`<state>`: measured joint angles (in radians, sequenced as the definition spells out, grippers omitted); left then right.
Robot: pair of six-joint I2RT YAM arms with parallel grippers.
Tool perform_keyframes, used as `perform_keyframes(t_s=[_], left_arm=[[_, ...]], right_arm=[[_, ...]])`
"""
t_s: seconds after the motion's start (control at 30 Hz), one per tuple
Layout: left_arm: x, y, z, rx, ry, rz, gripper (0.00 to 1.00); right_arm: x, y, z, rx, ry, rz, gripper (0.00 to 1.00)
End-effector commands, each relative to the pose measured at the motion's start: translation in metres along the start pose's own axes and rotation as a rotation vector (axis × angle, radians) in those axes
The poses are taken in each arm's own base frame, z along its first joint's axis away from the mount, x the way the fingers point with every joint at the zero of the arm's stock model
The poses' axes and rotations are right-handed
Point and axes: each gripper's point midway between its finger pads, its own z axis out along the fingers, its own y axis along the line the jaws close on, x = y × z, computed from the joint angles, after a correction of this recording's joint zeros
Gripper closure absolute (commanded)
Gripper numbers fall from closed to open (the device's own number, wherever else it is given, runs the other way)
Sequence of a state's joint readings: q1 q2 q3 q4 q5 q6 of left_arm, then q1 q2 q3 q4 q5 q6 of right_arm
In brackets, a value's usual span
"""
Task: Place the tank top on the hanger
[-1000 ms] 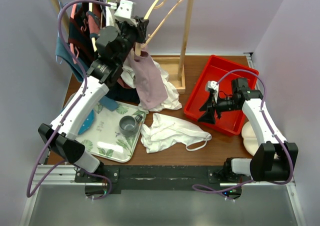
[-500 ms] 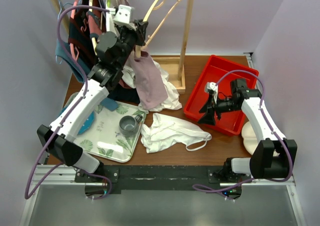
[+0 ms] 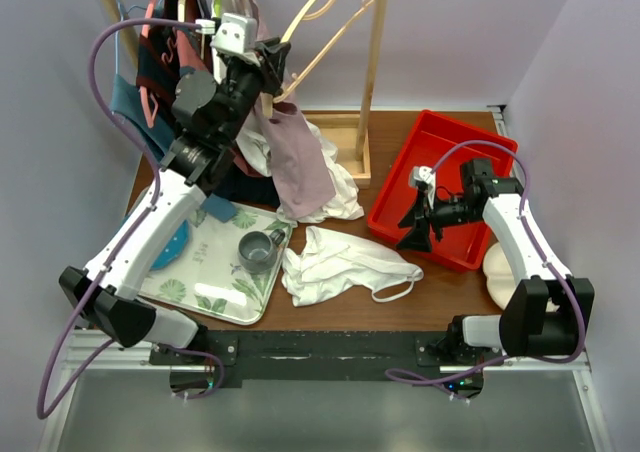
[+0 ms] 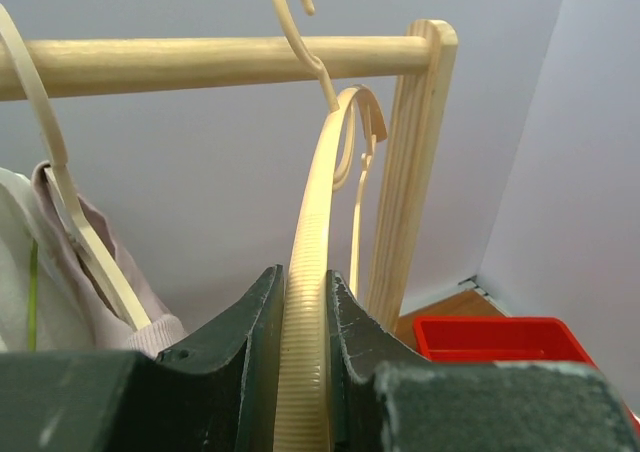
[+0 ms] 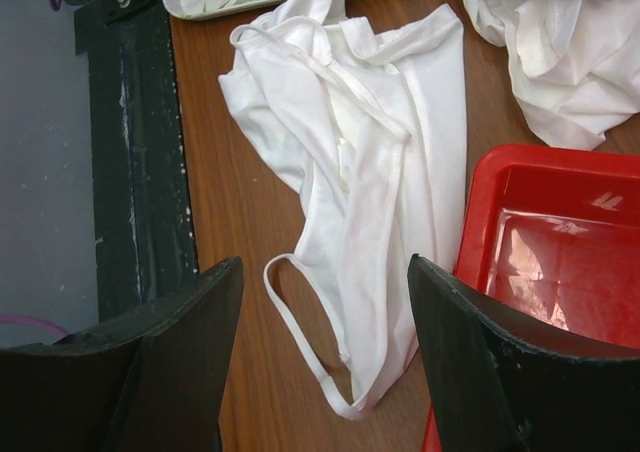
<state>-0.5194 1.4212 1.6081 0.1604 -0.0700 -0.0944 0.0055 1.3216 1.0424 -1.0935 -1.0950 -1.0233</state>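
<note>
Over the last second my left arm has drawn slightly up and back toward the front left, away from the wooden rack (image 3: 372,72), its lower link swinging out to the left. The right arm has barely shifted, and the tank top (image 3: 340,267) has not moved.

The left gripper (image 4: 305,292) is clamped on one broad ribbed arm of the hanger (image 4: 312,212). The hanger's hook sits up at the rail (image 4: 200,62), close to the rack's end post. The tank top lies crumpled on the table (image 3: 440,297), near the front edge, between the leaf-print tray (image 3: 215,292) and the red bin (image 3: 455,147). One thin strap loops out toward the right arm.

A grey mug (image 3: 258,250) stands on the tray. Behind the tank top, a mauve garment (image 3: 300,167) hangs from the rack. It falls over a heaped white shirt (image 3: 340,197) just below the left gripper. More clothes crowd the rail's left half.

The left arm reaches steeply up and back, wrist below the rail, and its purple cable arcs high over the hung clothes. The right arm is folded low, its forearm crossing the red bin. The right gripper (image 3: 412,234) points down and left, its jaws spread wide and holding nothing. It hovers over the bin's near-left edge, and the right wrist view shows the tank top on the table below and beyond its fingers.
</note>
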Motion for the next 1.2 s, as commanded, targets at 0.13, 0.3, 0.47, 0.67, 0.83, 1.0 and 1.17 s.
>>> perform_keyframes(t_s=[0.13,0.3,0.47,0.67,0.83,1.0,1.17], left_arm=[[-0.015,-0.006,-0.065,0.063,0.058,0.032,1.00],[0.033,-0.006,-0.126,0.109,0.241,0.085,1.00],[0.069,-0.015,-0.183,0.194,0.367,0.078,1.00],[0.094,-0.056,-0.225,0.446,0.428,-0.003,1.00],[0.129,-0.088,-0.238,0.629,0.489,-0.120,1.00],[0.141,-0.113,-0.238,0.730,0.480,-0.175,1.00],[0.150,-0.131,-0.238,0.768,0.483,-0.172,1.00]], right_arm=[[-0.011,0.020,-0.005,-0.112,-0.024,-0.069,0.29],[-0.009,0.031,-0.006,-0.162,-0.025,-0.102,0.29],[-0.013,0.026,-0.011,-0.136,0.006,-0.097,0.29],[-0.048,-0.008,-0.044,0.130,0.138,-0.167,0.01],[-0.124,0.000,-0.066,0.260,-0.010,-0.298,0.01],[-0.139,0.026,-0.041,0.052,-0.153,-0.225,0.01],[-0.107,0.044,0.001,-0.118,-0.052,-0.118,0.09]])
